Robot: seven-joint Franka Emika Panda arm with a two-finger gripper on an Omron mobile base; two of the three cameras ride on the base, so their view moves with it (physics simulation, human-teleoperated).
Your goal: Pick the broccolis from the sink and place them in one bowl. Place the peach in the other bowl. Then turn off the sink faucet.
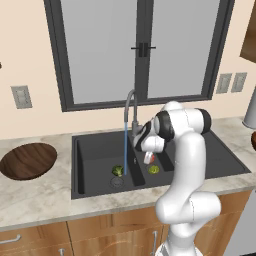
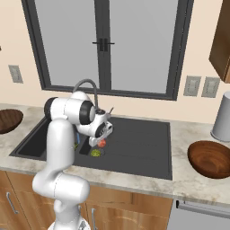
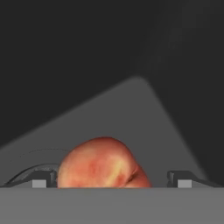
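A large dark-framed window (image 1: 142, 50) with two grey panes sits in the cream wall behind the marbled beige stone counter (image 1: 35, 197). A pale grey wall outlet plate (image 1: 21, 96) hangs left of the window, and a pair of grey switch plates (image 2: 201, 86) hangs to its right. A light grey cylindrical container (image 2: 222, 117) stands on the counter at the far right, near the wall. Above it a dark brown wooden upper cabinet (image 2: 222, 42) juts in. Below the counter run light wooden cabinet fronts (image 1: 107, 235) with thin metal handles.
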